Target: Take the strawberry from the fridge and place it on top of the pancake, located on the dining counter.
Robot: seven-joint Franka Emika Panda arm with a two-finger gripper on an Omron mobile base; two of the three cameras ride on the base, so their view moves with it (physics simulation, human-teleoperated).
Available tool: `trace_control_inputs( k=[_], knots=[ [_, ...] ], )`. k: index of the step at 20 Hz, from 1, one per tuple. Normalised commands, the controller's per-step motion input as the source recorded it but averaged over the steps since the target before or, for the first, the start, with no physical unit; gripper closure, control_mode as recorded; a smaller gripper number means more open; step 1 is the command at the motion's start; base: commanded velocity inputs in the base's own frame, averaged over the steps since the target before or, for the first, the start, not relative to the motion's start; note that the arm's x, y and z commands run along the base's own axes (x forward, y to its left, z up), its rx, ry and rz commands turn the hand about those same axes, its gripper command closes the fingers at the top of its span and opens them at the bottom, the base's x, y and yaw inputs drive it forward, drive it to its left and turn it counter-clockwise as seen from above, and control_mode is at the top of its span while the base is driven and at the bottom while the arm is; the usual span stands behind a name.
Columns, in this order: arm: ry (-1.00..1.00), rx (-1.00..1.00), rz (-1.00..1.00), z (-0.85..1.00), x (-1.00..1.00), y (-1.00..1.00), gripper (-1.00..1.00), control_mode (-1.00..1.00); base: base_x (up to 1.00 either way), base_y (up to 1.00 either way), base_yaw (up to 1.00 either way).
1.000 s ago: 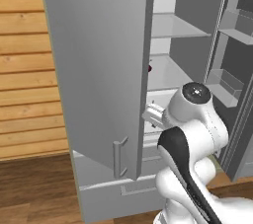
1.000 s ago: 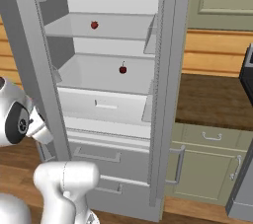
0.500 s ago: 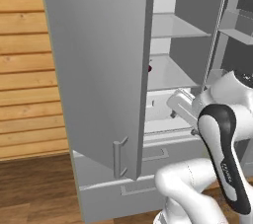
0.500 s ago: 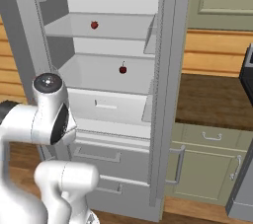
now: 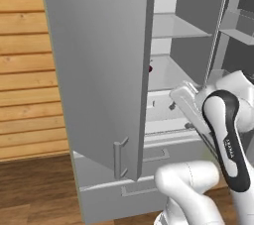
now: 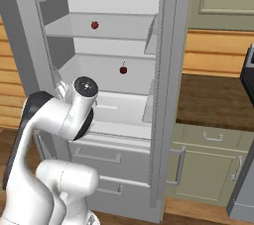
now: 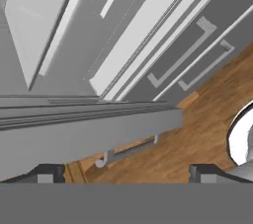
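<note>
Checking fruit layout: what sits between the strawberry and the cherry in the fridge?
In the right base view, one shelf separates them: the strawberry sits on it, and the cherry lies in the compartment below.

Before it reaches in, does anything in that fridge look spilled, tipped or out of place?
Nothing stands out. The fridge is open, the strawberry sits on the upper shelf and the cherry on the shelf below, with no spill and nothing askew.

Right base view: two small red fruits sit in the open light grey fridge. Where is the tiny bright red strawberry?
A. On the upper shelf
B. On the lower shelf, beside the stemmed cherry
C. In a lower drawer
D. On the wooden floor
A: the tiny bright red strawberry rests on the upper shelf of the light grey fridge, above the darker stemmed cherry.
</note>
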Motion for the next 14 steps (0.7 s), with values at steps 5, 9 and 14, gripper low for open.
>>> trace_control_inputs(
  k=[5, 9, 14],
  knots=[
    [0.1, 0.06, 0.02, -0.17, 0.7, 0.29, -1.0, -1.0, 0.0, 0.0, 0.0],
    [0.16, 0.09, 0.01, -0.28, 0.87, 0.26, -1.0, -1.0, 0.0, 0.0, 0.0],
    [0.07, 0.15, 0.03, -0.39, 0.84, 0.02, -1.0, -1.0, 0.0, 0.0, 0.0]
  ],
)
